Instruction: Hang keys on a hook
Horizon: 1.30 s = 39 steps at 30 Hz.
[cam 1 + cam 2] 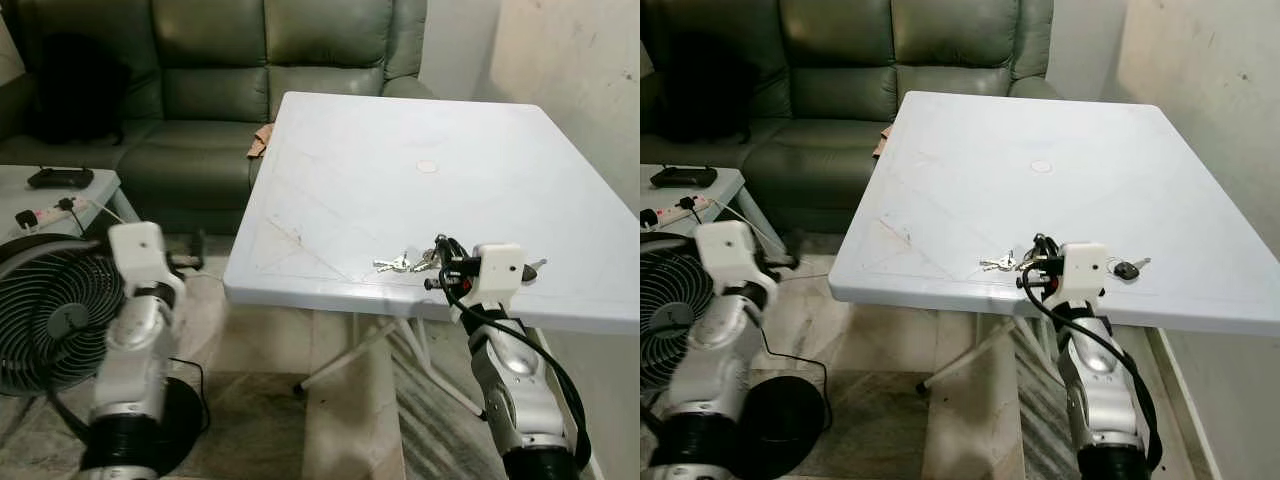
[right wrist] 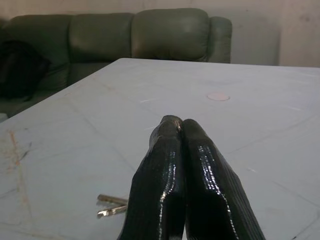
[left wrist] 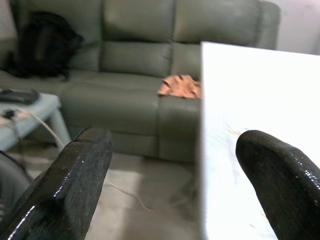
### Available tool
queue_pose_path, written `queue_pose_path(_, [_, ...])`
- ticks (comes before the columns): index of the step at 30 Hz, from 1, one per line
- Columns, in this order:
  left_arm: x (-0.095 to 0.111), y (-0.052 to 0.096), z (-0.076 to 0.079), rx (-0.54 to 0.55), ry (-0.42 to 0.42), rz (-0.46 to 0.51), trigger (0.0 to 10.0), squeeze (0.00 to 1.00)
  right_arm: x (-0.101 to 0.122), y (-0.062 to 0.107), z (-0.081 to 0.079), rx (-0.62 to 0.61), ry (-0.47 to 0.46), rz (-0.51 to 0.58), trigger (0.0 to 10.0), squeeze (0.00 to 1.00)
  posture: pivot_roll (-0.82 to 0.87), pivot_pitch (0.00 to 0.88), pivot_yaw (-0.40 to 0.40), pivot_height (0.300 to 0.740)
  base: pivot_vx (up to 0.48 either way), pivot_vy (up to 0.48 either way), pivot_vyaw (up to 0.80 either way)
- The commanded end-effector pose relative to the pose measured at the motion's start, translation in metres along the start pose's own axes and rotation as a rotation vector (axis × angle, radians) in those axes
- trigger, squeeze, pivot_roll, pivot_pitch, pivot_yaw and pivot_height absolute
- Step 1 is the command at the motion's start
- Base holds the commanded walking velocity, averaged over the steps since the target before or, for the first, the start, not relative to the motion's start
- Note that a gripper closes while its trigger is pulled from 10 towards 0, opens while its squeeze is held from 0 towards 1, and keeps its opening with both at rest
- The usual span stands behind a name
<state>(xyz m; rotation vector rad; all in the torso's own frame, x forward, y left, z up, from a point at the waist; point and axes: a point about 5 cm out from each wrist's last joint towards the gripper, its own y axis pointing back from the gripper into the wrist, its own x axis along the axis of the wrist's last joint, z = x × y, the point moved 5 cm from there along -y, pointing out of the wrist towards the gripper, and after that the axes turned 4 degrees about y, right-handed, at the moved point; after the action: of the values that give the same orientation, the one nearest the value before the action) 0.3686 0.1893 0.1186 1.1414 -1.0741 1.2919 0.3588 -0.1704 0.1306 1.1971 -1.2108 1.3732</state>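
- I see the keys (image 1: 398,264) lying flat on the white table (image 1: 400,180), close to its near edge.
- My right gripper (image 1: 441,262) sits just beside the keys, low over the table, and the silver keys poke out past its left side.
- Its two black fingers (image 2: 200,170) are pressed tight together. I cannot tell if any part of the key bunch is caught between them.
- A black key fob (image 1: 1126,269) lies on the table just to the right of that gripper.
- My left gripper (image 3: 175,190) is held up off to the left of the table, over the floor, with its fingers spread wide and nothing in them.
- A round fan (image 1: 45,320) stands by my left arm.
- A green sofa (image 1: 230,70) is behind the table.
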Motion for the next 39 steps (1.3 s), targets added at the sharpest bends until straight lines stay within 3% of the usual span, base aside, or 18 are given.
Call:
queue_pose_path(1, [0.007,-0.002,0.007,-0.049,0.016,0.017,10.0,0.0,0.002,0.001,0.002,-0.023,-0.009,0.007,10.0,0.0,0.06,0.0,0.048,0.74,0.0,0.0,0.0])
queue_pose_path(4, [0.009,-0.004,0.008,-0.035,-0.064,0.039,10.0,0.0,0.003,0.005,-0.001,-0.016,-0.012,0.016,10.0,0.0,0.04,0.0,0.055,0.74,0.0,0.0,0.0])
queue_pose_path(6, [0.01,-0.009,0.011,-0.079,0.016,0.016,10.0,0.0,0.005,0.01,-0.004,-0.016,-0.019,0.021,10.0,0.0,0.03,0.0,0.057,0.74,0.0,0.0,0.0])
queue_pose_path(14, [0.014,-0.01,0.011,-0.072,0.031,0.046,10.0,0.0,0.006,0.011,-0.004,0.007,-0.008,0.024,10.0,0.0,0.02,0.0,0.057,0.74,0.0,0.0,0.0])
queue_pose_path(16, [0.009,-0.007,0.017,-0.104,0.055,0.035,10.0,0.0,0.008,0.009,-0.002,0.008,-0.004,0.027,10.0,0.0,0.01,0.0,0.054,0.74,0.0,0.0,0.0])
queue_pose_path(24, [0.006,-0.009,0.029,-0.145,0.049,0.01,10.0,0.0,0.011,0.009,0.001,0.012,0.007,0.026,10.0,0.0,0.02,0.0,0.026,0.74,0.0,0.0,0.0])
queue_pose_path(30, [0.003,-0.003,0.024,-0.12,0.042,0.023,10.0,0.0,0.007,0.012,-0.002,0.018,0.005,0.016,10.0,0.0,0.04,0.0,0.014,0.74,0.0,0.0,0.0])
queue_pose_path(39, [0.0,-0.002,0.033,-0.131,0.045,0.029,10.0,0.0,0.0,0.001,-0.003,0.02,0.03,-0.031,10.0,0.0,0.06,0.0,0.007,0.74,0.0,0.0,-0.15])
